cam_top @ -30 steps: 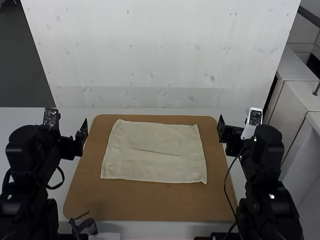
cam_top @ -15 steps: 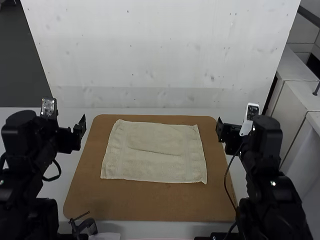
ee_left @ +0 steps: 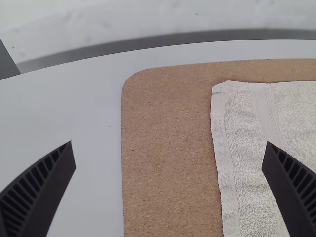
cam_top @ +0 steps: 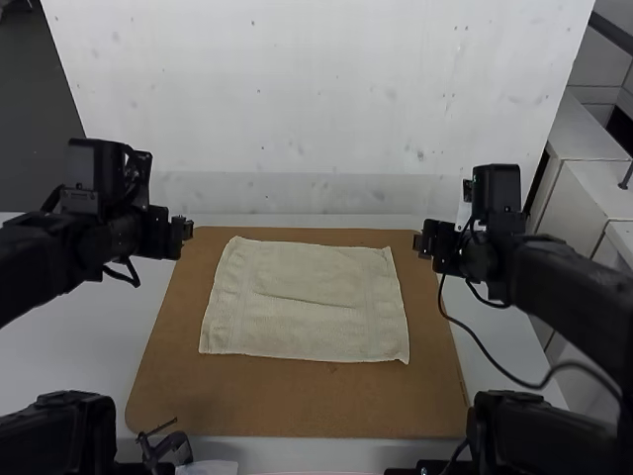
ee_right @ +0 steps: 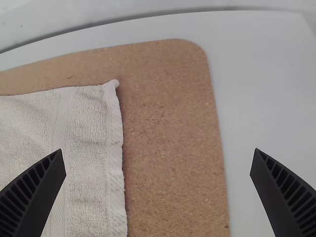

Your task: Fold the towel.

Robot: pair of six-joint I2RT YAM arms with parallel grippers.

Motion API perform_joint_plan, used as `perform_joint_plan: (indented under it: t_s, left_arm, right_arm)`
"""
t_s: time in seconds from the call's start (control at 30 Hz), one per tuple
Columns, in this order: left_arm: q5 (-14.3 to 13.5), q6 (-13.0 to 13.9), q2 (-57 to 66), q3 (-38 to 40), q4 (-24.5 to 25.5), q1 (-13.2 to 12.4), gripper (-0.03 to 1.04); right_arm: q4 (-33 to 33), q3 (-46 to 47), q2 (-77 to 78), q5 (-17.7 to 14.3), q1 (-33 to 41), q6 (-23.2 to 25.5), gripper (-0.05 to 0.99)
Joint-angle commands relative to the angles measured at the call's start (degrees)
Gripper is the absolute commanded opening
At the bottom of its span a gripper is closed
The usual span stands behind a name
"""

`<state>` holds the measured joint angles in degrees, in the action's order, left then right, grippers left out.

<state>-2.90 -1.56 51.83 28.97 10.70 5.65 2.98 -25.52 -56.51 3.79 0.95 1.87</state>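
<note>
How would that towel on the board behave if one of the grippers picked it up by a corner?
The towel would probably hang floppy, since it lies flat with a soft wrinkle near its middle. Its looped terry surface suggests good grip rather than slipping. It looks thin against the cork board, so it is likely light for its size.

The surface [cam_top: 69, 351] is pale and smooth. On it lies a brown board [cam_top: 297, 404] with rounded corners, its cork-like grain plain in both wrist views. Spread over the board is a cream towel [cam_top: 297, 332], a short crease across its middle, with brown showing along all four sides. By the board's near left corner sits a dark clamp [cam_top: 170, 448].
</note>
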Motion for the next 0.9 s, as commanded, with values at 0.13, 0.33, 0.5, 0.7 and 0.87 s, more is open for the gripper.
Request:
perform_joint_plan:
  t_s: [0.13,0.33,0.5,0.7,0.87]
  left_arm:
    - [7.47,2.79,8.28,3.02,-4.46,-0.90,0.97]
    - [8.61,3.50,9.78,3.28,-5.86,-2.75,0.97]
    - [9.05,3.58,12.50,3.20,-7.71,-4.24,0.97]
    - [8.70,3.58,16.72,3.28,-11.40,-4.95,0.97]
    - [8.35,3.58,18.57,3.37,-13.07,-5.12,0.97]
  right_arm:
    - [-2.02,-12.45,-23.82,5.26,-0.51,-0.46,0.96]
    - [-1.14,-21.24,-37.18,3.85,2.21,-1.61,0.96]
    - [-1.05,-26.34,-44.56,1.04,5.47,-2.57,0.96]
    - [-0.96,-30.56,-51.15,-2.47,9.07,-2.48,0.96]
    - [-0.96,-32.14,-54.41,-5.64,11.18,-2.40,0.96]
